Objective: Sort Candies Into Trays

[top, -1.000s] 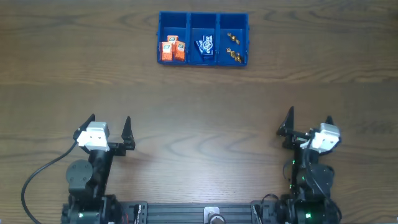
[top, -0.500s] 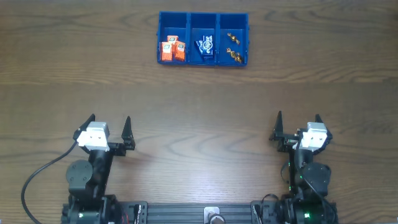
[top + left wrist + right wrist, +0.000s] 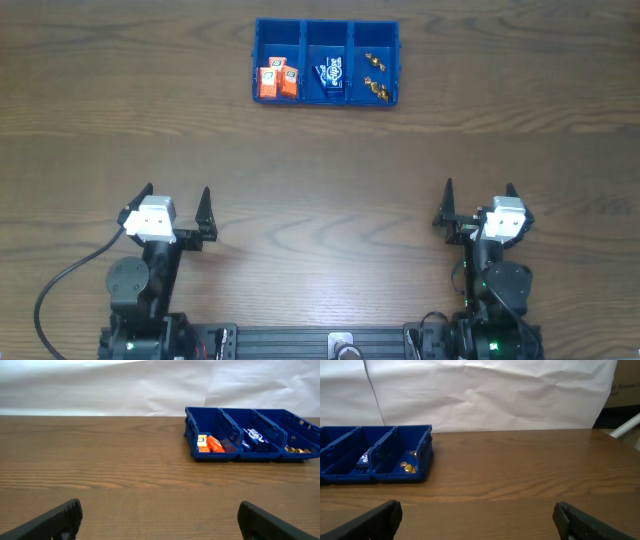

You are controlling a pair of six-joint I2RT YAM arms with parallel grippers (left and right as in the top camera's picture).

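By the bench's [image 3: 320,160] far edge, one blue three-bin plastic tray [image 3: 327,22] holds three orange packets [image 3: 278,82] and three gold sweets [image 3: 376,76]; left gripper [image 3: 177,190] and right gripper [image 3: 479,186] gape wide, empty.

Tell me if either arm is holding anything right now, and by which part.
Nothing is held. The left tool and the right tool are both open and empty; the candies lie in the blue tray.

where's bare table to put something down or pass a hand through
Bare: the wide band of table between the tray and the left claw and right claw, plus the stretches on both sides of the tray. Crowded: only the tray's bins, holding orange candies, blue candy and gold candies.
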